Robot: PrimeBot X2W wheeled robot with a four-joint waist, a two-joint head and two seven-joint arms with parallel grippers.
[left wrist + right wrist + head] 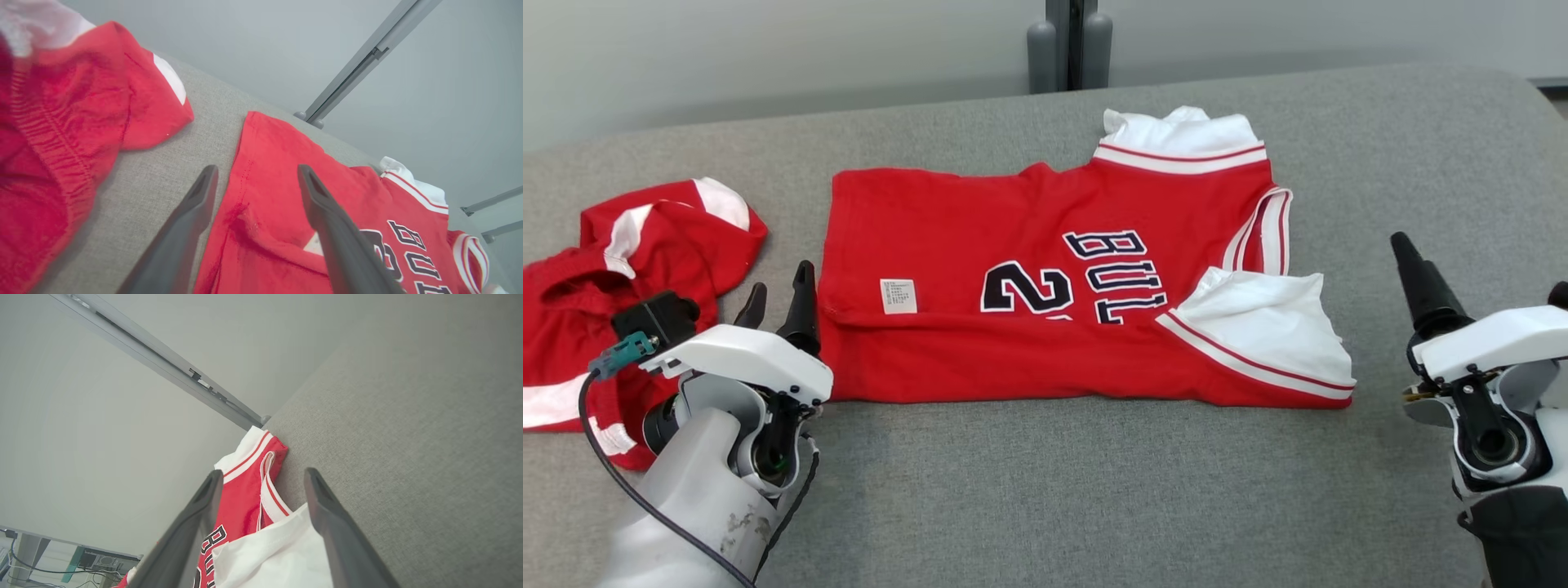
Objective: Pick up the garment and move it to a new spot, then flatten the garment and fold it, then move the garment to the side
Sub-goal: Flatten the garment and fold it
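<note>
- Grey fabric-covered table (1094,490): carries everything.
- Red jersey with white sleeves and dark lettering (1045,359): mid-table, folded lengthwise, its long axis running left to right between my two arms.
- Crumpled red-and-white shorts (621,269): far left, apart from the jersey.
- Left gripper (778,306): released, with the hem edge between its jaws. I judge it the nearer.
- Right gripper (263,473): released, beside the sleeve end.

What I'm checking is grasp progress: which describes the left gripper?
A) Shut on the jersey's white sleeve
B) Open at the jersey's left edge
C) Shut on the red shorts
B: the left gripper has its fingers spread apart at the left edge of the jersey and holds nothing.
</note>
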